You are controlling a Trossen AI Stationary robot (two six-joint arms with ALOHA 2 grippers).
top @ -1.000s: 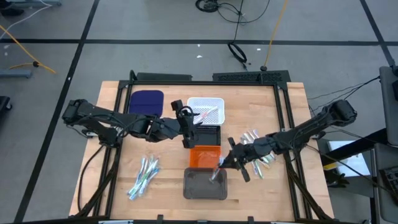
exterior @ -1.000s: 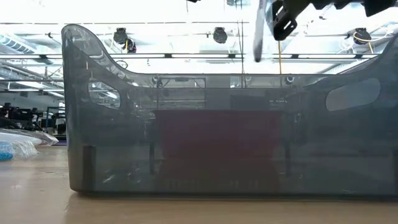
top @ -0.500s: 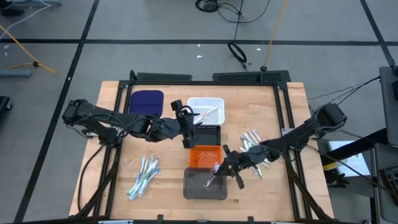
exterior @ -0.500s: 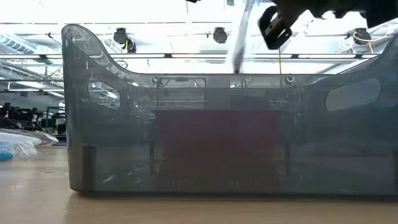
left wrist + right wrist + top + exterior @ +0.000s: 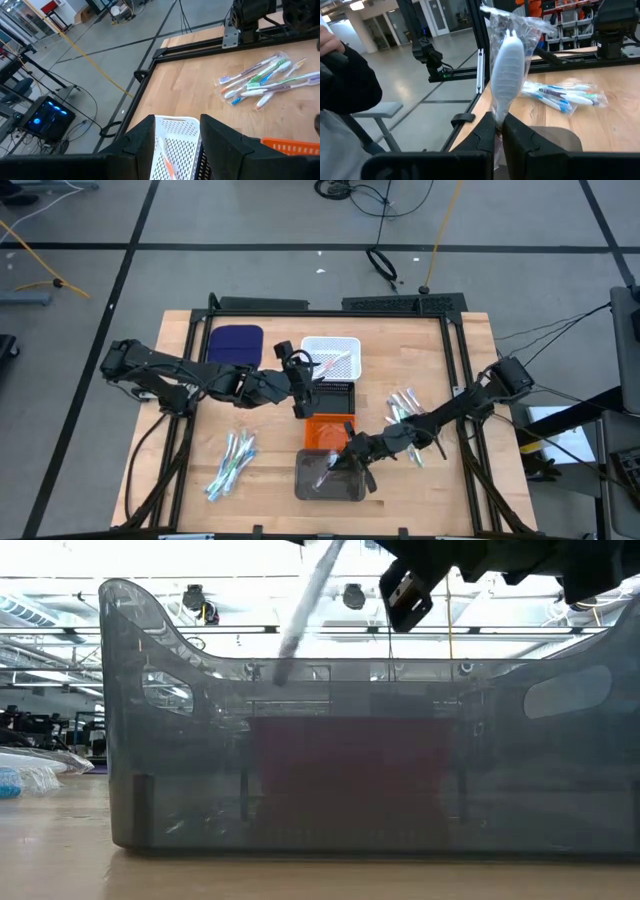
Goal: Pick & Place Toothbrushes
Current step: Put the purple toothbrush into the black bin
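My right gripper (image 5: 343, 461) hovers over the grey tray (image 5: 305, 486), shut on a white toothbrush in a clear wrapper (image 5: 507, 70). In the low view that toothbrush (image 5: 305, 610) slants down from the right gripper (image 5: 405, 590) toward the grey tray's rim (image 5: 200, 655). My left gripper (image 5: 303, 388) is open, waiting beside the white tray (image 5: 340, 345); a red toothbrush (image 5: 167, 165) lies in the white tray (image 5: 177, 135). Loose wrapped toothbrushes lie on the table in a left pile (image 5: 232, 460) and a right pile (image 5: 408, 412). My right gripper pinches the wrapped white toothbrush between its two fingers at one end (image 5: 498, 114). The rest sticks out past the fingertips. It is lifted clear and tilted, its free end (image 5: 283, 668) lowest, at about the level of the grey tray's rim.
A black tray (image 5: 340, 392) and an orange tray (image 5: 322, 430) sit in a row between the white and grey trays. A dark blue pad (image 5: 236, 343) lies near the far left corner. A person's dark sleeve (image 5: 347, 82) shows beyond the table.
My right gripper has moved toward the table's left and near edge, from beside the orange tray to above the grey tray. The toothbrush it holds has tipped from nearly upright to a clear slant, its free end swinging toward the left.
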